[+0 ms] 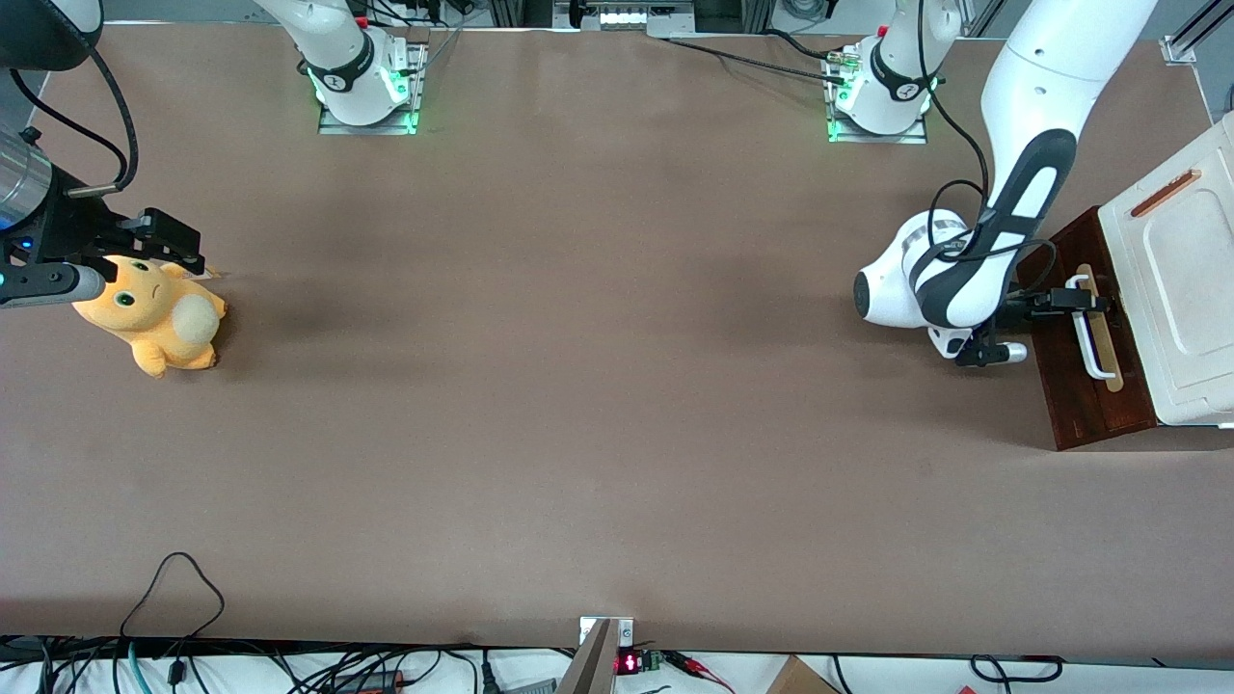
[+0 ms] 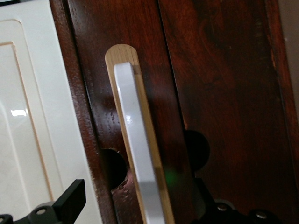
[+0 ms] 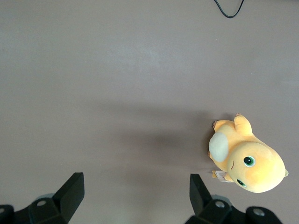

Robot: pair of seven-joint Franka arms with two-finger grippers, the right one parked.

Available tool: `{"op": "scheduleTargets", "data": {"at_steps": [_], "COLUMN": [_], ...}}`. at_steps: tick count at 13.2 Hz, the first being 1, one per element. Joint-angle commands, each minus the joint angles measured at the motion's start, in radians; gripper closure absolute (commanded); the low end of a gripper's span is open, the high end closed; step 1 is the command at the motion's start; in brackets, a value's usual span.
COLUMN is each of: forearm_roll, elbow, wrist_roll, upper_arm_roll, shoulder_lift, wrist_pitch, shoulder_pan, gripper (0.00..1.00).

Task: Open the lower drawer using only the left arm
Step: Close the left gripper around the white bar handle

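Left arm's gripper (image 1: 1082, 297), fingers spread astride the lower drawer (image 1: 1072, 386)'s white handle (image 2: 135, 154), seemingly unclamped.

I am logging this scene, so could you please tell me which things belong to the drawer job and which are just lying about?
Belonging to the job:
- lower drawer
- its white bar handle
- left arm's pincer, open, fingers either side of the handle

Just lying about:
- yellow plush toy, toward the parked arm's end
- white cabinet top
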Motion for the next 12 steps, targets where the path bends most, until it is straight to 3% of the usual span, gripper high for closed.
{"op": "scheduleTargets", "data": {"at_steps": [1, 4, 7, 11, 12], "forearm_roll": [0.042, 0.045, 0.045, 0.045, 0.045], "elbow": [-0.002, 0.005, 0.008, 0.008, 0.009], "wrist_roll": [-0.071, -0.072, -0.071, -0.068, -0.068], "upper_arm_roll": [0.012, 0.012, 0.012, 0.012, 0.012], "shoulder_lift": [0.027, 0.024, 0.027, 0.029, 0.029], "wrist_pitch": [-0.026, -0.029, -0.024, -0.02, -0.02], "shoulder_pan": [-0.008, -0.011, -0.013, -0.011, -0.011], "gripper": [0.0, 0.08, 0.46, 0.61, 0.77]}}
